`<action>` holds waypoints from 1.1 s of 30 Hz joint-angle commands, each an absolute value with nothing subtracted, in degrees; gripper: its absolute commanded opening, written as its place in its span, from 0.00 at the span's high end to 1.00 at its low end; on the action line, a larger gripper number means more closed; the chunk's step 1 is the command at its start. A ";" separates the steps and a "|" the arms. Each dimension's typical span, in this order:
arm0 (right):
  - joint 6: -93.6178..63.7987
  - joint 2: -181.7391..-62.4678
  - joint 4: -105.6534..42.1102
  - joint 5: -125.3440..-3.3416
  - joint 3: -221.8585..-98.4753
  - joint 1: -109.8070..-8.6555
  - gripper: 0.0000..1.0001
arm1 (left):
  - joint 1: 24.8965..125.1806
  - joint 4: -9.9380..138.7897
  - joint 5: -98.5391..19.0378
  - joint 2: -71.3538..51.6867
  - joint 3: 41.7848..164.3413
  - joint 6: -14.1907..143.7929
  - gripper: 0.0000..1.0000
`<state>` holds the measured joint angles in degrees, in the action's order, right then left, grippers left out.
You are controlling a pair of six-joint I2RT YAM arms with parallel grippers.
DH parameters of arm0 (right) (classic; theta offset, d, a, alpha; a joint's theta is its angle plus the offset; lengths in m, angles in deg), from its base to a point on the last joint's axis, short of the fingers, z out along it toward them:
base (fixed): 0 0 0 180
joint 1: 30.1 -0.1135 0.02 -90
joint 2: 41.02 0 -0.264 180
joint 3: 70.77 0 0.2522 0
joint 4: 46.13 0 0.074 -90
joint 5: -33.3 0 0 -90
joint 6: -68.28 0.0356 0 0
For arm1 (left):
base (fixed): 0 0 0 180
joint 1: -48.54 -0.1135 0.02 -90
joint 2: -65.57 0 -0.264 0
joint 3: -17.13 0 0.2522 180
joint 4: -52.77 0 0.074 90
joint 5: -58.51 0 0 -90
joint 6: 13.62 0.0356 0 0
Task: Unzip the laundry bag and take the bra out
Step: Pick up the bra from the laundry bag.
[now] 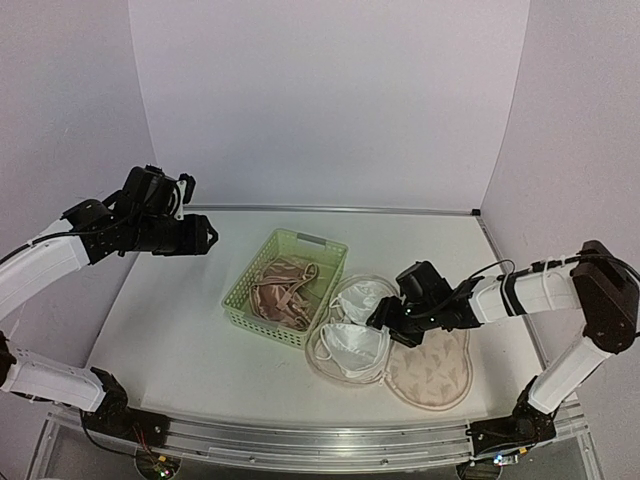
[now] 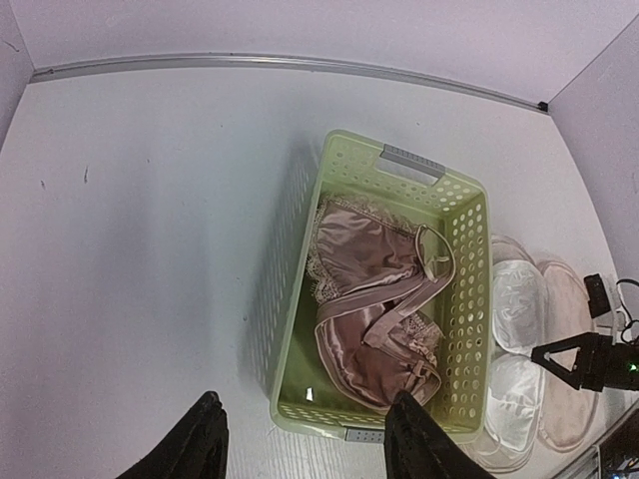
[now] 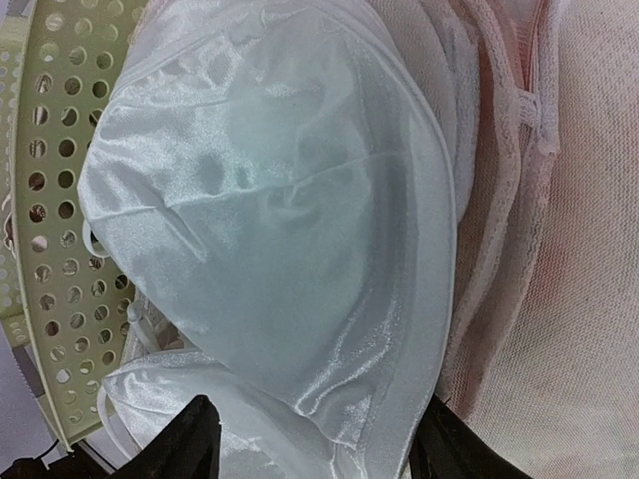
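The laundry bag (image 1: 432, 378) lay open on the table (image 1: 170, 330) just beside the green basket (image 1: 238, 300) with the white bra (image 1: 352, 342) inside, the right gripper (image 1: 386, 318) spread wide over a cup, and the left gripper (image 2: 310, 439) hung open, holding nothing.

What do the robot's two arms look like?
The left arm and right arm are white tubular links joined by bulky black joints, with thin black cables looping near the wrists. The left tool and right tool are black, each ending in two tapered fingers.
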<state>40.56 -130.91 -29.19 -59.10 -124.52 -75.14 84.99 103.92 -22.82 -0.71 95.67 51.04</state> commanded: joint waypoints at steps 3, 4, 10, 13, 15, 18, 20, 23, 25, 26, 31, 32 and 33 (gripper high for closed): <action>41.75 -132.66 -34.32 -59.59 -125.05 -74.93 0.39 | 85.19 101.89 -22.43 1.11 97.36 51.69 0.46; 42.00 -133.03 -34.75 -59.55 -124.84 -74.93 0.40 | 85.19 101.94 -22.32 1.21 97.27 51.68 0.46; 43.38 -135.88 -38.31 -61.63 -124.46 -74.93 0.53 | 85.23 101.95 -22.43 1.59 97.25 51.77 0.46; 43.81 -136.79 -39.63 -62.04 -124.03 -74.93 0.69 | 85.19 102.04 -22.37 1.80 97.30 51.86 0.46; 44.01 -137.06 -40.57 -62.52 -123.71 -74.93 0.81 | 85.19 102.04 -22.43 1.87 97.34 51.82 0.46; 44.19 -136.73 -41.34 -62.87 -123.19 -74.93 0.97 | 85.19 102.12 -22.49 2.13 97.26 51.77 0.45; 44.20 -135.78 -41.50 -62.73 -122.76 -74.97 1.00 | 85.19 102.23 -22.41 2.20 97.25 51.73 0.46; 44.07 -133.57 -41.66 -62.42 -122.05 -74.93 1.00 | 85.15 102.21 -22.48 2.20 97.33 51.68 0.46; 43.94 -131.58 -41.68 -62.24 -121.70 -74.93 1.00 | 85.20 102.21 -22.46 2.28 97.43 51.62 0.46; 43.86 -130.56 -41.68 -62.11 -121.59 -74.93 1.00 | 85.19 102.24 -22.46 2.29 97.43 51.60 0.46; 43.69 -124.94 -41.68 -61.52 -121.15 -74.93 1.00 | 85.19 102.21 -22.38 2.59 97.43 51.51 0.46; 43.75 -123.81 -41.62 -61.32 -121.04 -74.93 1.00 | 85.19 102.21 -22.41 2.57 97.41 51.51 0.46; 43.74 -122.78 -41.55 -61.16 -120.93 -74.93 1.00 | 85.19 102.21 -22.40 2.56 97.35 51.51 0.46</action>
<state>44.14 -127.94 -39.22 -62.18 -120.85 -75.03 84.99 103.94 -22.80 1.04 95.67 51.04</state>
